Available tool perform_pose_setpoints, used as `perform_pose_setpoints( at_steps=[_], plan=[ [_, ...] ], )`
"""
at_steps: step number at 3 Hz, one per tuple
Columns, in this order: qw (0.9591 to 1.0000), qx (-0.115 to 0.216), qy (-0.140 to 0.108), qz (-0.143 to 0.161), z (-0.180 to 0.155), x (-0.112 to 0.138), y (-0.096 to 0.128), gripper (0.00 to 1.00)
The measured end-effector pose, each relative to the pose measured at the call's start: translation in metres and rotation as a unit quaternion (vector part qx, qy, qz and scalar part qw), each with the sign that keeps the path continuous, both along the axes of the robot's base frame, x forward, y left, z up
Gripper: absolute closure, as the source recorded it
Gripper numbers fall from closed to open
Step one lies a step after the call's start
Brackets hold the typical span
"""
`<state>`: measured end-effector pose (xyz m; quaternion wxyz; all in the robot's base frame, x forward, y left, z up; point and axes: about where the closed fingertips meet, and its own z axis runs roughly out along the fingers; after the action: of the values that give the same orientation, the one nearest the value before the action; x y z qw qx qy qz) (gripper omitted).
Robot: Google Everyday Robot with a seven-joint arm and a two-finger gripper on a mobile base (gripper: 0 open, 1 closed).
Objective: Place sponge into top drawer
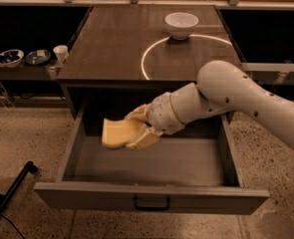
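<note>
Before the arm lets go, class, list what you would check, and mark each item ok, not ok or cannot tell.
1. Is the drawer pulled open? Ok.
2. Is the gripper shut on the sponge? Ok.
3. Is the sponge over the inside of the drawer? Ok; it is over the left half, away from the walls.
4. Is the sponge touching the drawer floor? Cannot tell; it looks raised.
5. Is the bowl out of the way? Ok; it is far back on the counter.
</note>
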<state>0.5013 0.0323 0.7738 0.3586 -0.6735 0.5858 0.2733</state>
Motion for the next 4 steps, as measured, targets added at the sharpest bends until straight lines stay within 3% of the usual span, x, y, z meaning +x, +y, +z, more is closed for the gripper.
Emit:
perform_pose_setpoints(
  at_steps=[1, 2, 3, 4],
  plan=[
    [0.9999, -0.006, 0.012, 0.008, -0.013, -0.011, 0.002, 1.00],
    [0.9968, -0.062, 0.026, -0.043, -0.054, 0.010, -0.025, 1.00],
    [0.9834, -0.129, 0.046, -0.119, -0.110, 0.041, -0.070, 1.00],
    [0.9727, -0.153, 0.075, -0.158, -0.149, 0.061, -0.097, 0.89]
  ],
)
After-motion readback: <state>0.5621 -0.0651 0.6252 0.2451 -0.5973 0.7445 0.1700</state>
